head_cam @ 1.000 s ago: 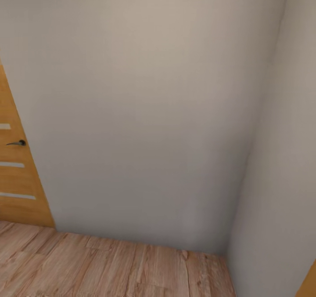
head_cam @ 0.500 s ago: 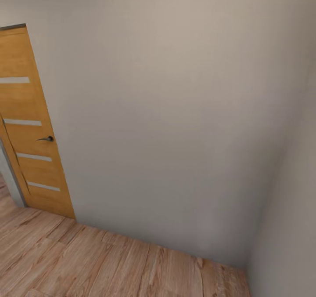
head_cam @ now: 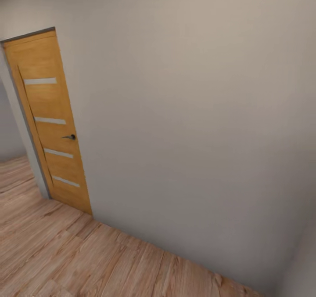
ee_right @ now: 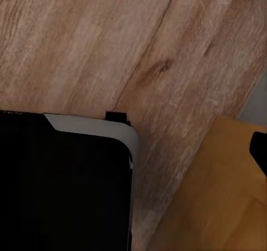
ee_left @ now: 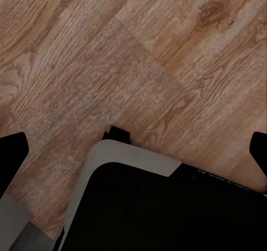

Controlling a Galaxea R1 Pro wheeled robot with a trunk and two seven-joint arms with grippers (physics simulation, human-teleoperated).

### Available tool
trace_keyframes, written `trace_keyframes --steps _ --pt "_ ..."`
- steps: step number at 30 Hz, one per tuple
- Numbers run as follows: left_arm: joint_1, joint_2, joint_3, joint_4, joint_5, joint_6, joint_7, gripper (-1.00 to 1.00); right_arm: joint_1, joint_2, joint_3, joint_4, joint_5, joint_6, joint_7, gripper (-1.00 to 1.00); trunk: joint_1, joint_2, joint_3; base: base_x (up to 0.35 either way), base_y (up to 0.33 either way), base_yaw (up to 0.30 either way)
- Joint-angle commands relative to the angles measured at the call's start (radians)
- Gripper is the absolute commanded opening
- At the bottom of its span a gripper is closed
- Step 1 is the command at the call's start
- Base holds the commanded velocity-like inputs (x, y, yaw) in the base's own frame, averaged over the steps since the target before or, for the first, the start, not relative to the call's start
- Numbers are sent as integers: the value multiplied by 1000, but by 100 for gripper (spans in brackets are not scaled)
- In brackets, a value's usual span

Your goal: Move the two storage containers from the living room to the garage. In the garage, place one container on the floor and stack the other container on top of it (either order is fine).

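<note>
Ahead in the head view, a plain pale wall (head_cam: 188,112), meeting a light wood plank floor (head_cam: 66,253) along its foot; at the left of that wall, an orange-brown door (head_cam: 50,125) with four pale horizontal strips and a dark lever handle (head_cam: 69,136), standing shut in its frame; more plank floor visible past the door's left edge, with a grey wall behind. Seen from the left wrist, left gripper (ee_left: 134,151) hanging over the planks with its two black fingertips (ee_left: 12,153) far out at opposite edges of the view, spread wide, with nothing between them but the floor and a corner of the robot's black base (ee_left: 167,206) with its grey rim. Seen from the right wrist, right gripper (ee_right: 133,151) likewise over planks and over a grey-rimmed corner of the black base (ee_right: 61,184); one black fingertip (ee_right: 259,151) far out at the view's edge, the other lost against the black of the base, so spread rather than pinched, and holding nothing; beside that fingertip, an orange-brown panel (ee_right: 222,206) the colour of the door. Cannot tell from these views where the two storage containers lie relative to either gripper.
</note>
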Motion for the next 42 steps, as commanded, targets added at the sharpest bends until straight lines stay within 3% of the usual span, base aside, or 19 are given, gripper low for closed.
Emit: trace_keyframes --steps 1,28,42 --pt "-1 0 8 1 1 -3 -2 100 -1 0 8 3 -7 -5 0 100 1 -1 -2 184 0 269" --pt "-1 0 8 1 1 -1 -2 100 -1 0 8 3 -7 -5 0 100 1 -1 -2 169 0 269" --pt "-1 0 8 1 1 0 -2 100 -1 0 8 3 -7 -5 0 100 1 -1 -2 290 0 269"
